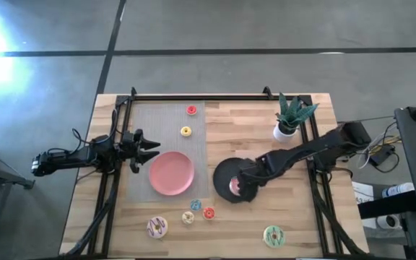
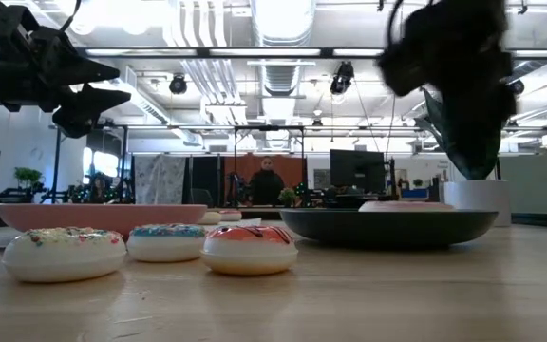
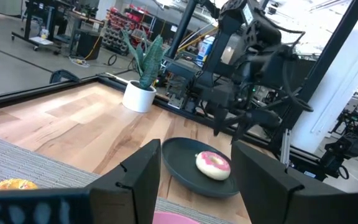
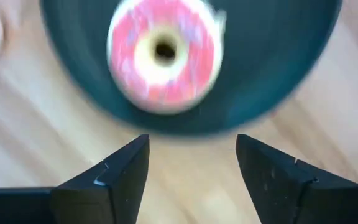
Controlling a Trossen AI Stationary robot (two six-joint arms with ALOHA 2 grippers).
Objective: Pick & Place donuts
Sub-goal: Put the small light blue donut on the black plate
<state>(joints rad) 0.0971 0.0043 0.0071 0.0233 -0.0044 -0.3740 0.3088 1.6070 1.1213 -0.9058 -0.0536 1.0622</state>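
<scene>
The pink-iced donut point(image 4: 163, 53) lies flat in the black plate point(image 4: 278, 74); it also shows in the high view as the pink-iced donut point(image 1: 234, 187) and in the left wrist view point(image 3: 213, 165). My right gripper point(image 4: 191, 143) hangs open above the plate's near rim, just off the donut, and touches nothing. My left gripper point(image 1: 154, 150) waits open beside the pink plate point(image 1: 172, 173). The white-iced donut point(image 1: 157, 227) and green-iced donut point(image 1: 273, 235) lie flat near the table's near edge. Tiny donuts lie scattered: red point(image 1: 191, 110), yellow point(image 1: 185, 131), bluish point(image 1: 196, 205), red point(image 1: 209, 213).
A potted plant point(image 1: 289, 119) in a white pot stands at the far right, close to the right arm. A grey mat point(image 1: 157, 119) covers the table's left part under the pink plate. Black frame rails run along the left, right and far edges.
</scene>
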